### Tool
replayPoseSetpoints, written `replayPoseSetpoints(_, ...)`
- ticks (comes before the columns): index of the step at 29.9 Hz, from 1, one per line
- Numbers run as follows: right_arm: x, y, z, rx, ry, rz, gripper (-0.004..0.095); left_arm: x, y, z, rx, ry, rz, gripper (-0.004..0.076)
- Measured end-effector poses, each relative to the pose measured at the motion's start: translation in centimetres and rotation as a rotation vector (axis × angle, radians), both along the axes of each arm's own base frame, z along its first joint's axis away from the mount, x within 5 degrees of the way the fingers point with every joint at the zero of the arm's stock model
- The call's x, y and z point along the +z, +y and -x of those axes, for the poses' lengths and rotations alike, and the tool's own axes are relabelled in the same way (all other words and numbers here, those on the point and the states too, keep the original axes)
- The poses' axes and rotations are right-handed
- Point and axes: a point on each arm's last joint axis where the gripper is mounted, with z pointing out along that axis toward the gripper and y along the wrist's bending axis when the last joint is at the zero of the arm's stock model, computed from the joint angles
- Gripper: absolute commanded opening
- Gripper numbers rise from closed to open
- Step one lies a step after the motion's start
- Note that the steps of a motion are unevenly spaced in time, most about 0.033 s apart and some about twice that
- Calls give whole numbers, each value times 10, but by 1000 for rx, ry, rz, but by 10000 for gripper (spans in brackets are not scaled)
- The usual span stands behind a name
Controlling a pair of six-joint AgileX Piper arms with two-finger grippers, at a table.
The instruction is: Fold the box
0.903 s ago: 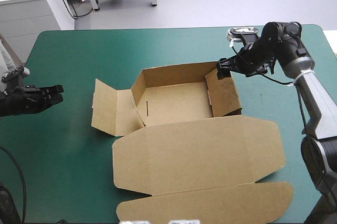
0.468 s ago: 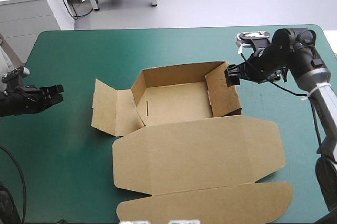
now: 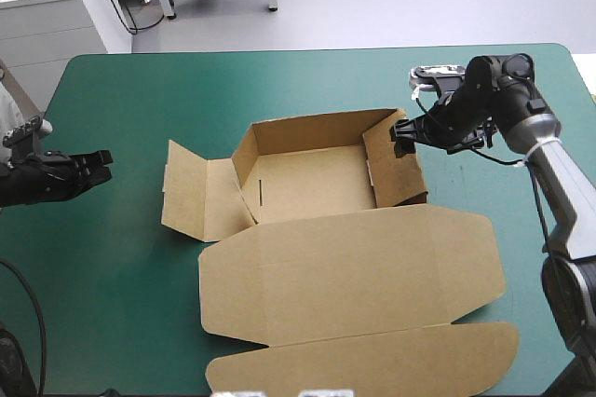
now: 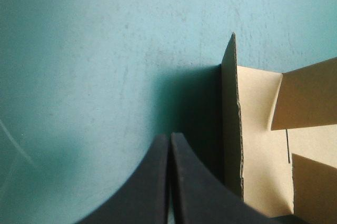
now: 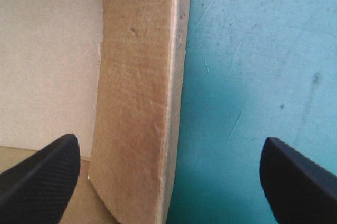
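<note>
The table [image 3: 121, 304] with its teal-green cover fills most of what we see from above. The brown box [image 3: 340, 253] lies on it, a little right of the middle, as an open tray with the lid flat.

The lid [image 3: 354, 271] is the largest part. It is a broad sheet spread toward the near edge, and its tuck flap [image 3: 363, 364] reaches almost to that edge. Beyond the lid sits the tray [image 3: 312, 183] with three walls raised: the back wall [image 3: 312, 129], a left wall [image 3: 244, 159] and the right wall [image 3: 396, 169]. A side flap [image 3: 186, 187] spreads from the tray toward the table's left edge, with its outer part bent upward.

The right gripper [image 3: 402, 131] hangs over the far end of the right wall. In its wrist view we find the pincer wide, its black fingers [image 5: 42, 176] far apart. The wall rises between them, so one finger is over the tray's inside and the other over the bare cover. We see neither finger touching the board.

The left gripper [image 3: 93, 166] hovers near the table's left edge, well apart from the side flap. Its wrist view shows the fingers pressed together in one pointed arch, holding nothing. The upright edge of the flap stands ahead of it and to one side.
</note>
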Motion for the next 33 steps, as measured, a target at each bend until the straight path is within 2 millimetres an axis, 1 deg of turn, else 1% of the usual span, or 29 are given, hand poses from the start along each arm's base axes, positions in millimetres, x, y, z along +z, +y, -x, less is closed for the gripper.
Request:
replayPoseSetpoints(6, -30, 12, -16, 13, 50, 8, 837, 0, 0, 0, 0, 0, -1, -9)
replayPoseSetpoints(12, -54, 25, -25, 36, 95, 32, 832, 0, 0, 0, 0, 0, -1, -9)
replayPoseSetpoints(14, -59, 27, -26, 33, 108, 38, 805, 0, 0, 0, -1, 1, 0, -8)
replayPoseSetpoints(15, -61, 27, -27, 34, 113, 41, 772, 0, 0, 0, -1, 1, 0, -9)
replayPoseSetpoints(17, -62, 26, -27, 35, 116, 51, 665, 0, 0, 0, -1, 1, 0, -9)
replayPoseSetpoints(18, -62, 26, -26, 36, 120, 56, 575, 0, 0, 0, -1, 1, 0, -9)
replayPoseSetpoints(20, -63, 25, -26, 38, 126, 68, 313, 0, 0, 0, -1, 1, 0, -9)
replayPoseSetpoints(21, -63, 24, -25, 40, 132, 73, 233, 0, 0, 0, -1, 1, 0, -9)
replayPoseSetpoints(23, -63, 24, -24, 42, 143, 80, -27, 0, 0, 0, 0, 0, -1, -9)
replayPoseSetpoints(25, -63, 24, -24, 57, 146, 86, 0, 0, 0, 0, 0, 0, -1, -9)
replayPoseSetpoints(30, -63, 23, -24, 64, 144, 100, 0, 0, 0, 0, 0, 0, -1, -9)
replayPoseSetpoints(33, -57, 23, -25, 66, 127, 97, 0, 0, 0, 0, 0, 0, -1, -9)
